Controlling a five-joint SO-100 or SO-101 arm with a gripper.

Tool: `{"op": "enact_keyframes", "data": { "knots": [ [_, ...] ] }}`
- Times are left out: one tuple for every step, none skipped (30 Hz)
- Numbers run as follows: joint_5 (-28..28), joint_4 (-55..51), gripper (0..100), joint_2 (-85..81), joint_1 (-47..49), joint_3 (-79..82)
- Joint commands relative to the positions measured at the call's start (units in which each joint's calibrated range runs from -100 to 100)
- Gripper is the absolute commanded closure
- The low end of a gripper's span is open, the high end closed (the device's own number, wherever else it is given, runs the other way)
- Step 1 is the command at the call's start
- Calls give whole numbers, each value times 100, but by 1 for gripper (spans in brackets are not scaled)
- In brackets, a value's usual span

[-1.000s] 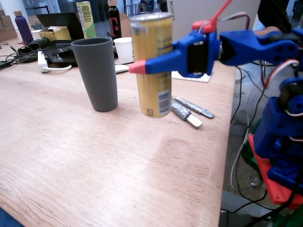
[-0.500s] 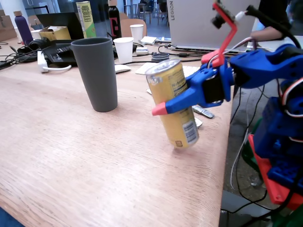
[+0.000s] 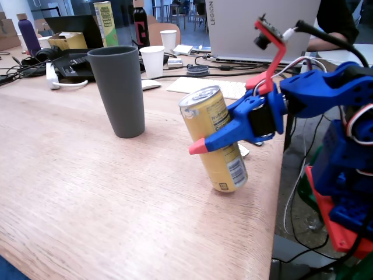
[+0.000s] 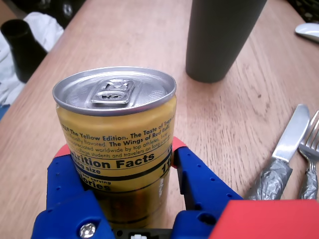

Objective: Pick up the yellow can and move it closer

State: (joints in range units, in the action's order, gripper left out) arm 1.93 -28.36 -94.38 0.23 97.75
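We see the claw [image 3: 205,143] clamped around the middle of the yellow can [image 3: 213,139], its blue fingers [image 4: 199,184] pressed against both sides of the can in the wrist view. The can leans in the claw, its base at or just above the counter [image 3: 87,192]. Beyond the claw stands the grey cup [image 3: 118,90]; beside it lie a knife [image 4: 281,157] and fork [image 4: 310,164].

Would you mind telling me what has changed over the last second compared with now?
The claw, still shut on the yellow can, carried it down and rightward in the fixed view, toward the camera, tilting it; its base is now at or near the table. The grey cup and the foil-handled cutlery stayed put.
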Motion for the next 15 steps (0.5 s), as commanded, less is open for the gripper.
{"op": "enact_keyframes", "data": {
  "knots": [
    [-29,119,78,-245,44,159],
    [-34,119,78,-245,44,178],
    [-39,86,78,-253,44,178],
    [-117,20,78,-253,44,178],
    [-239,12,78,-253,44,178],
    [-327,4,78,-253,44,178],
    [-342,-4,78,-253,44,178],
    [-342,-160,78,-253,44,178],
    [-347,-431,78,-253,44,178],
    [-347,-702,78,-253,27,178],
    [-347,-825,78,-253,27,178],
    [-347,-858,78,-253,27,178],
    [-347,-858,78,-253,27,178],
    [-347,-858,78,-253,27,178],
    [-347,-858,78,-253,27,178]
  ]
}}
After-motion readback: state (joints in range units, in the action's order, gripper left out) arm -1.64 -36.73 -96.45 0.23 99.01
